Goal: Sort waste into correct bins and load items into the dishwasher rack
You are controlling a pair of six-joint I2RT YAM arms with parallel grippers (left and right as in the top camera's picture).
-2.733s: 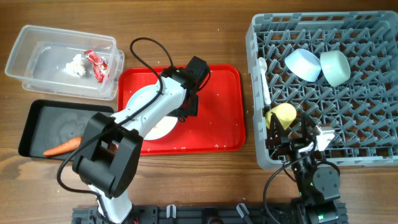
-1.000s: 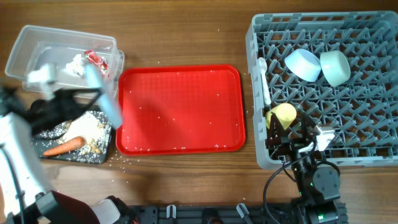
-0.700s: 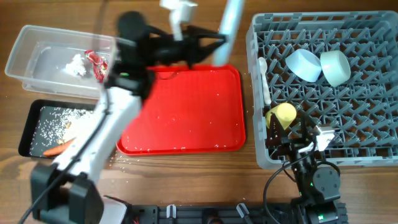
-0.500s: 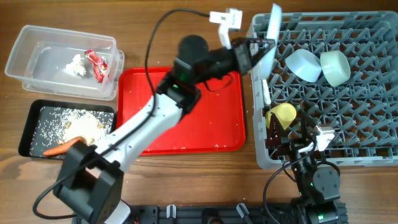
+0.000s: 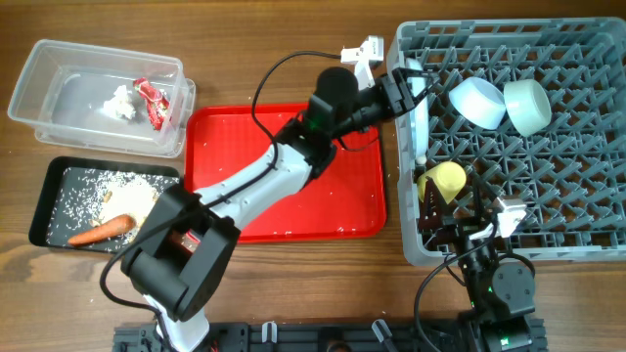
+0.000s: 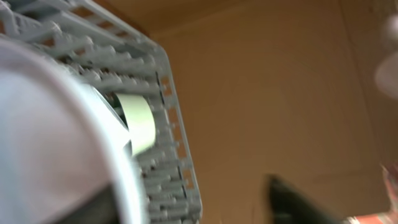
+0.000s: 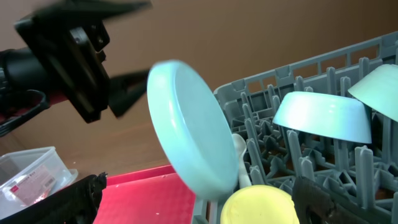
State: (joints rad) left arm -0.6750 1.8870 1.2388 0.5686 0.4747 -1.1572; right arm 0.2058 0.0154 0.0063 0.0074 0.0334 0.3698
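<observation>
The light-blue plate (image 7: 193, 130) stands on edge at the left rim of the grey dishwasher rack (image 5: 548, 205). My left gripper (image 5: 403, 83) is beside it, its jaws spread and its fingertips just clear of the plate's rim. In the rack sit the pale blue bowl (image 5: 476, 101), the mint-green bowl (image 5: 526, 105), the yellow cup (image 5: 442, 181) and the white spoon (image 5: 416, 132). My right gripper (image 5: 460, 210) hangs open over the rack's front left corner, holding nothing. The clear tub (image 5: 59, 98) holds the tissue (image 5: 121, 101) and wrapper (image 5: 155, 101). The black tray (image 5: 49, 200) holds the carrot (image 5: 98, 231) and scraps (image 5: 132, 196).
The red serving tray (image 5: 293, 186) lies between the bins and the rack, with only a few crumbs on it. The left arm stretches diagonally over it. The left wrist view is blurred, showing the plate (image 6: 50, 137) close up against the rack wall (image 6: 168, 143).
The left arm swung the plate from over the black tray, across the red tray, to the rack's left rim. Its jaws have opened. The right arm has not moved.
</observation>
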